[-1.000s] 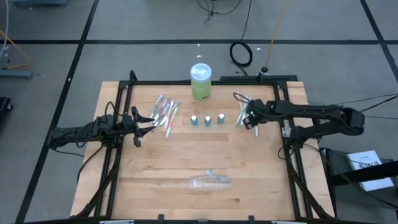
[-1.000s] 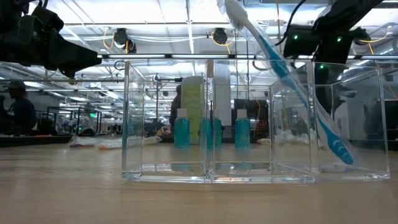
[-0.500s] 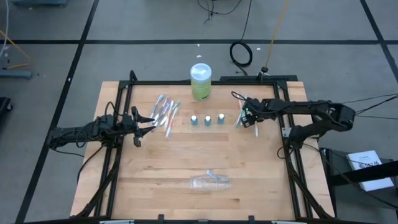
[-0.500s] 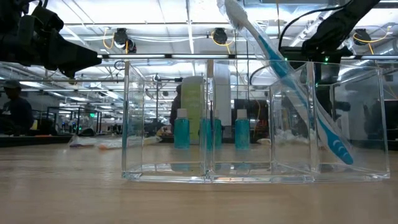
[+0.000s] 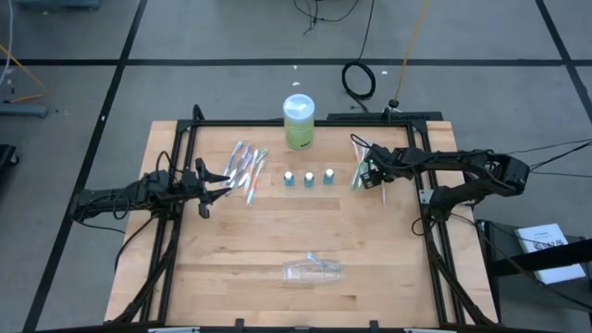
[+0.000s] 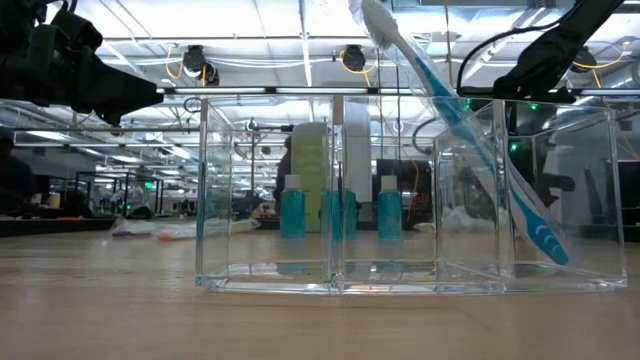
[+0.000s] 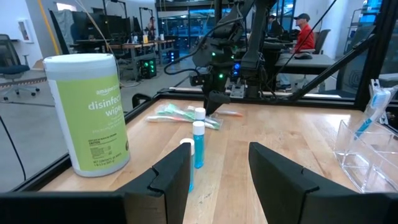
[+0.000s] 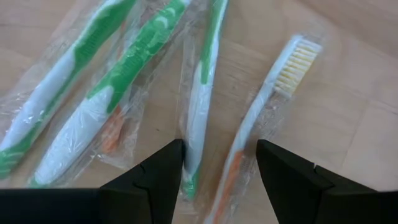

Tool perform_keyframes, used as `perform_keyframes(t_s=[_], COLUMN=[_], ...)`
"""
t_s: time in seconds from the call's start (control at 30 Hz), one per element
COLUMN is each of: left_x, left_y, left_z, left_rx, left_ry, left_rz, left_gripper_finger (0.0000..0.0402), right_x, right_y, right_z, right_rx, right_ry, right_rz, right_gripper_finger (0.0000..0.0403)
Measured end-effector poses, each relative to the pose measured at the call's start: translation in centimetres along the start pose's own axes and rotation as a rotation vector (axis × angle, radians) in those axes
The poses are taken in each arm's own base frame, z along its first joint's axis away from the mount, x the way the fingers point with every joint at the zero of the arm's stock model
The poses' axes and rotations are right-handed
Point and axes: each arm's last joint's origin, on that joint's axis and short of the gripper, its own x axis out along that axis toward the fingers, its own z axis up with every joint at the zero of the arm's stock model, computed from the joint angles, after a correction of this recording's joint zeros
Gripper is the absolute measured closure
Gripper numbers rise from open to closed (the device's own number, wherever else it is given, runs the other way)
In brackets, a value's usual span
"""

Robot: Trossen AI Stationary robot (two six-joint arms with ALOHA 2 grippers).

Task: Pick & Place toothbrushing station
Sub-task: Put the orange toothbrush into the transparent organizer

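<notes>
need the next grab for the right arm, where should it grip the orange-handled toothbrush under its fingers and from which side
Grip the orange-handled toothbrush probably at mid-handle, coming straight down from above. It lies flat on the table in a clear wrapper, bristles away from the open right gripper, whose fingers already straddle it. The green toothbrush lies close alongside, so close narrowly.

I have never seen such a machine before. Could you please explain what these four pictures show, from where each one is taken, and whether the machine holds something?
This is a robot with two dark arms at a wooden table. One picture looks straight down, one looks level across the table, and two come from cameras on the wrists.

The left gripper waits, open and empty, beside a pile of wrapped toothbrushes. The right gripper is down at the table, open among a second pile of green and orange toothbrushes, holding nothing.

Also on the table: three small blue tubes standing in a row, a green canister of wipes, and a clear organizer with one blue toothbrush leaning inside.
</notes>
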Motion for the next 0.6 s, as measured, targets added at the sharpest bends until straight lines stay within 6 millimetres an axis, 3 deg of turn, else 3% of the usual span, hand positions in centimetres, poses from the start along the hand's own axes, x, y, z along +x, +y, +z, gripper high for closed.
perform_keyframes(t_s=[0.43, 0.6], left_x=[0.0, 0.0], left_y=[0.0, 0.0], left_z=[0.0, 0.0], left_rx=[0.0, 0.0], left_ry=[0.0, 0.0], left_rz=[0.0, 0.0], left_gripper_finger=[0.0236, 0.0236], right_x=[-3.0, -3.1], right_y=[-0.8, -1.5], right_z=[-0.3, -0.7], right_rx=[0.016, 0.009], right_ry=[-0.104, -0.108], right_rz=[0.095, -0.008], right_gripper_finger=[0.0202, 0.0202])
